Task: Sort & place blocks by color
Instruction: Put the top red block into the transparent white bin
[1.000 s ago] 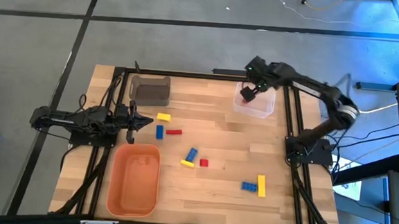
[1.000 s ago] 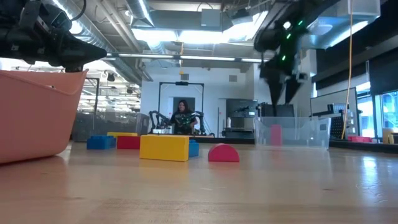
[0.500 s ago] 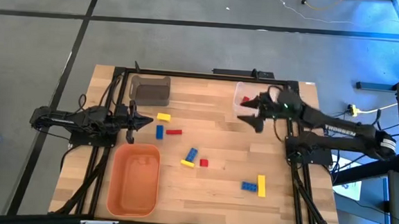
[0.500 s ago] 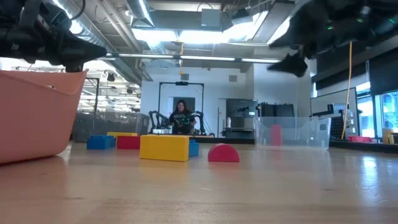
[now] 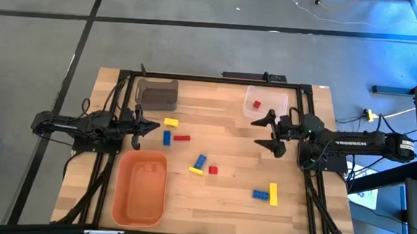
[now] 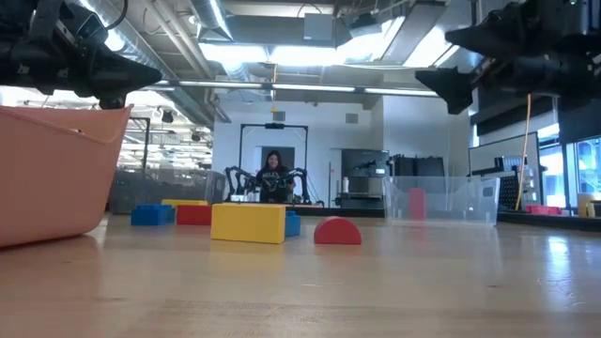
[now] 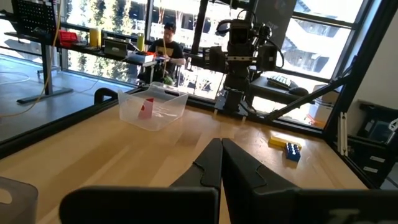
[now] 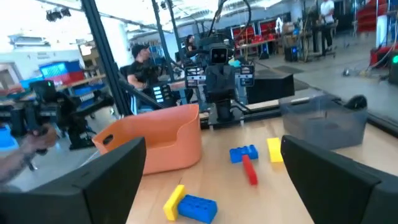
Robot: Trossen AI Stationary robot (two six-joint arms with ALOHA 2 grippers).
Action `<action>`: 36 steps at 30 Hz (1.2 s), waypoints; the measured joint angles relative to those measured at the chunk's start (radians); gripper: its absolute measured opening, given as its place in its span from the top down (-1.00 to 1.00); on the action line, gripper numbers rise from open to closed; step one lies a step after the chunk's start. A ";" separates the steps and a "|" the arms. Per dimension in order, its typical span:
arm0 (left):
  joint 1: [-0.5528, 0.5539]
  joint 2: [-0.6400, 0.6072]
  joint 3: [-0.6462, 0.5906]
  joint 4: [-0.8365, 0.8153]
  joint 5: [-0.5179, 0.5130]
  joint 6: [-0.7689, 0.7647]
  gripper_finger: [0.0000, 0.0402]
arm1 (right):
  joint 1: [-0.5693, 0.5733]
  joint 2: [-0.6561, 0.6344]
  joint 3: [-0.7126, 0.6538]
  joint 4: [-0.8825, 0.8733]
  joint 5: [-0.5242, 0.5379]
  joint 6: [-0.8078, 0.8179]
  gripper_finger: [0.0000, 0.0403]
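Done: one red block (image 5: 256, 104) lies in the clear bin (image 5: 279, 114), at 1 o'clock on the worktop (image 5: 225, 205).
Left: eight blocks loose mid-worktop — yellow (image 5: 170, 122), blue (image 5: 167, 137), red (image 5: 182, 138) and others; orange bin (image 5: 120, 195) looks bare.
Right hand (image 5: 270, 132): spread wide, carrying nothing, at 3 o'clock.
Left hand (image 5: 150, 126): closed on nothing, waiting at 9 o'clock.

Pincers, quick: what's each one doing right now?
Left pincer: shut, holding nothing.
Right pincer: open, holding nothing.
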 joint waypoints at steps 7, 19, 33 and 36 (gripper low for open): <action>0.000 0.000 0.000 0.000 0.000 -0.001 1.00 | 0.001 0.000 0.000 0.052 0.001 -0.001 -0.84; 0.000 0.000 0.000 0.000 0.000 -0.005 1.00 | 0.003 0.000 0.000 0.044 -0.006 0.006 -0.84; 0.000 0.226 0.000 0.247 -0.027 -0.061 0.39 | 0.003 0.000 0.000 0.041 0.054 -0.001 -0.85; 0.000 0.315 0.000 0.350 -0.027 -0.080 0.25 | 0.003 0.000 0.000 0.041 0.055 -0.001 -0.85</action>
